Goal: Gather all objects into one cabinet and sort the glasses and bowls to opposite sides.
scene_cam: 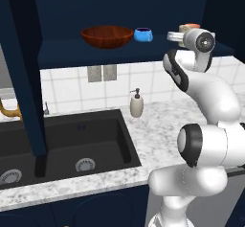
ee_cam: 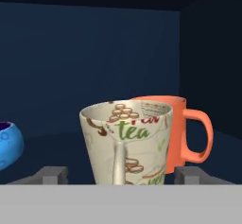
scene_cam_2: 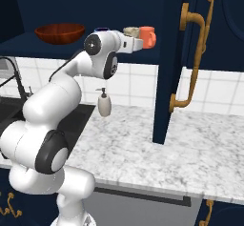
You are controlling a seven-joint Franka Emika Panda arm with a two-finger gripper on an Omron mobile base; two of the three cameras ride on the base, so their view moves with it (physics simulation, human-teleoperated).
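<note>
On the shelf of the dark navy wall cabinet [scene_cam: 67, 53], the wide reddish-brown wooden bowl [scene_cam: 106, 35] stands at the left with the blue cup [scene_cam: 142, 34] just to its right. My gripper [ee_cam: 120, 173] reaches into the cabinet's right end and is open. Its fingertips [ee_cam: 52, 174] stand on either side of the cream "tea" mug [ee_cam: 125, 142] with a gap on each side. That mug rests upright on the shelf, its handle toward the camera. The orange mug [ee_cam: 182, 124] stands right behind it, touching or nearly so. From the right base view, the cream mug [scene_cam_2: 131, 31] and orange mug [scene_cam_2: 147, 36] sit beyond the gripper [scene_cam_2: 136, 43].
A dark sink [scene_cam: 81, 140] is set in the marble counter [scene_cam_2: 190, 148] below, with a soap dispenser [scene_cam: 137, 104] at the tiled wall. An open navy cabinet door [scene_cam: 26, 77] hangs at the left. The tall navy unit with brass handles [scene_cam_2: 190, 58] stands at the right.
</note>
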